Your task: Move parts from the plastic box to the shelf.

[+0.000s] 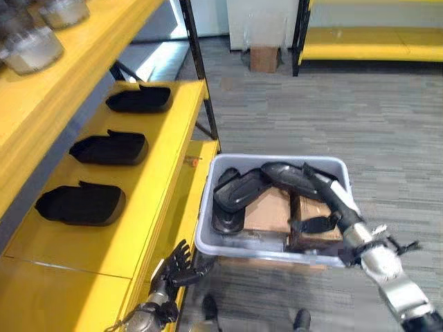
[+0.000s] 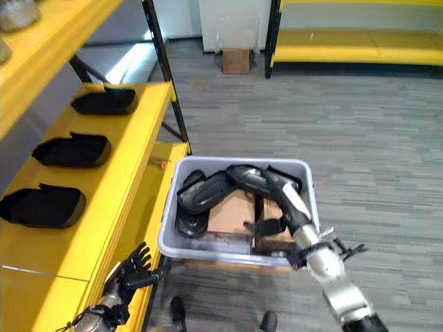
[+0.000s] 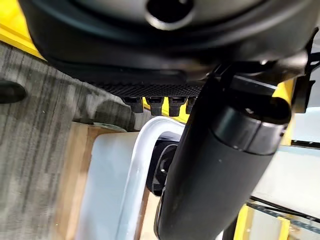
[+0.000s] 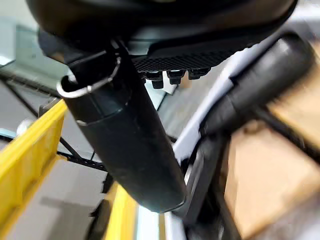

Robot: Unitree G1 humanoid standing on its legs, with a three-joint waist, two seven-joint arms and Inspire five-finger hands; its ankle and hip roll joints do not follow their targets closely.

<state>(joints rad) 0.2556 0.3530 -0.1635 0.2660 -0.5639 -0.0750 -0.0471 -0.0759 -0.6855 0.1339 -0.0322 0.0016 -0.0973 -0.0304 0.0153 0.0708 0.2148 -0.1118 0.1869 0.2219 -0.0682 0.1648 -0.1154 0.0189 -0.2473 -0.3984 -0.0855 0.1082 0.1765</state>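
Box (image 1: 208,228): seen lower centre, on the floor beside the shelf (image 1: 149,207).
Parts (image 1: 239,194): piled in the box; three others (image 1: 109,148) laid on the shelf, left.
Right hand (image 1: 331,220): open over the box.
Left hand (image 1: 173,266): fingers spread, bottom left, at the shelf edge.

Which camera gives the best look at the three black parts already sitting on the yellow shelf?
The left eye view: all three black parts lie whole in a row on the yellow shelf. The right eye view shows the same three, the nearest cut by the picture's edge. The wrist views show bits of yellow shelf but none of these parts clearly.
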